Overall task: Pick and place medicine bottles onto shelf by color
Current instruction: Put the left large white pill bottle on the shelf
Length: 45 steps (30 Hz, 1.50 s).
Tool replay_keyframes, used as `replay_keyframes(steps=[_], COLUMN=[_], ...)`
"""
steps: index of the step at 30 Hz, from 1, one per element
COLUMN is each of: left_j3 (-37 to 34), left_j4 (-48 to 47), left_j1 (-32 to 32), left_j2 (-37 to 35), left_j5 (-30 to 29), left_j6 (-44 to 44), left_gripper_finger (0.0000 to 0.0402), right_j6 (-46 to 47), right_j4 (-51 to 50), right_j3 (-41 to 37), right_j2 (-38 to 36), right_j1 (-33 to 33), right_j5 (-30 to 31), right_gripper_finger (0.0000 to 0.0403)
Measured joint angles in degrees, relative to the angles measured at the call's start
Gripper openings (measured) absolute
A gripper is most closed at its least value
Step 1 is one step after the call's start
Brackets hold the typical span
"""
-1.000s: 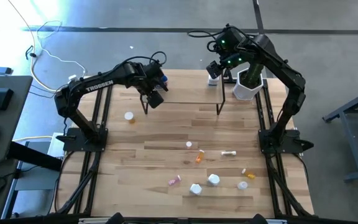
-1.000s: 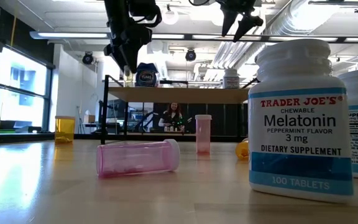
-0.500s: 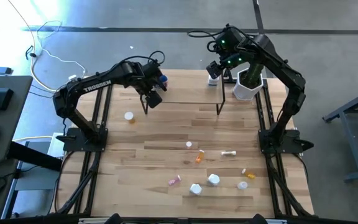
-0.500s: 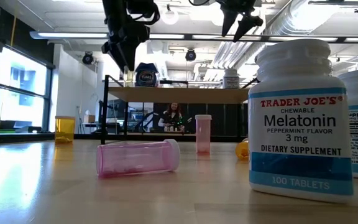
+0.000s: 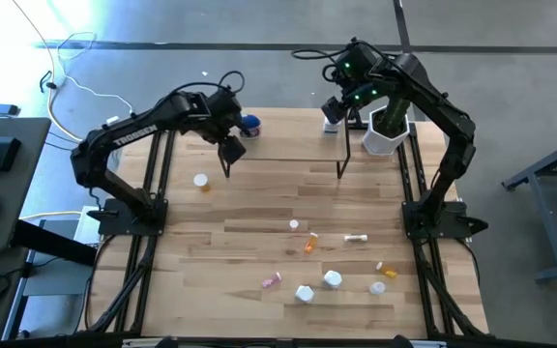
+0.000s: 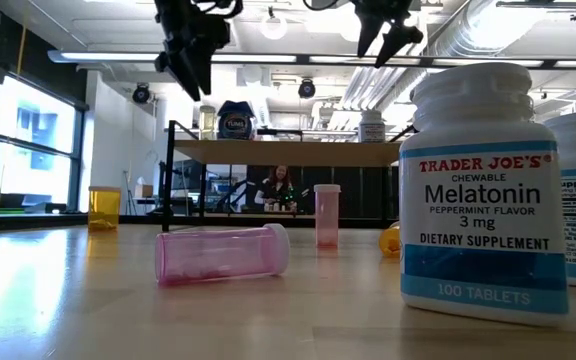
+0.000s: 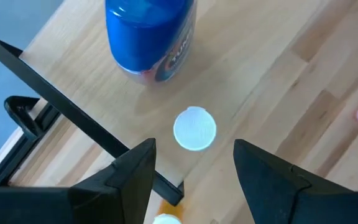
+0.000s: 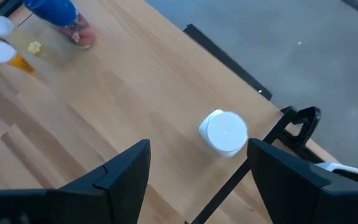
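The light wooden table stands in an open workshop with grey flooring. At its far edge sits the low shelf with a light wood top on thin black legs.

The left gripper hovers above the shelf's left end, fingers apart and holding nothing. Just beside it, the squat blue-lidded jar stands upright on the shelf board; in the left wrist view the jar sits free of the fingers, which suggests it has been set at this end as the start of a colour group.

The right gripper hangs above the shelf's right end, fingers likewise apart and empty. A small white-capped bottle stands upright on the board beneath it, well apart from the blue jar, consistent with sorting by colour.

The remaining medicine bottles lie scattered on the table in front of the shelf: a white-capped bottle toward the left, orange ones near the middle, and a pink one on its side.
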Motion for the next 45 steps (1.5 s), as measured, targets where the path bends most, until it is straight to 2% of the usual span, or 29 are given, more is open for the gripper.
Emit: replay_keyframes(steps=[9,14,24,29,39,45], left_j3=[0.0,-0.76,-16.39,-22.34,-24.22,-24.22], left_j4=[0.34,5.15,30.77,37.01,37.78,37.33], left_j1=[-1.94,-5.92,-15.67,-20.19,-28.69,-32.93], left_j2=[-6.49,-9.26,-16.89,-19.14,-21.05,-22.26], left_j5=[0.4,-0.35,-1.48,-1.21,-2.57,-2.6], left_j6=[-3.87,-4.59,-11.3,-15.19,-16.15,-16.56], left_gripper_finger=[0.0204,0.0204,0.0204,0.0204,0.0204,0.0204], right_j6=[-2.2,-3.43,-3.23,-2.48,-1.92,0.28], right_j4=[-4.65,-5.0,-7.41,-7.39,-7.42,-7.09], right_j3=[0.0,0.0,0.0,0.0,-1.36,-11.73], right_j2=[0.0,0.0,0.0,0.0,-0.02,-2.65], right_j1=[2.29,4.5,10.28,14.26,21.64,26.45], right_j5=[-0.72,-0.7,-0.73,-1.48,-2.06,-2.08], right_gripper_finger=[0.0259,0.0259,0.0259,0.0259,0.0259,0.0259])
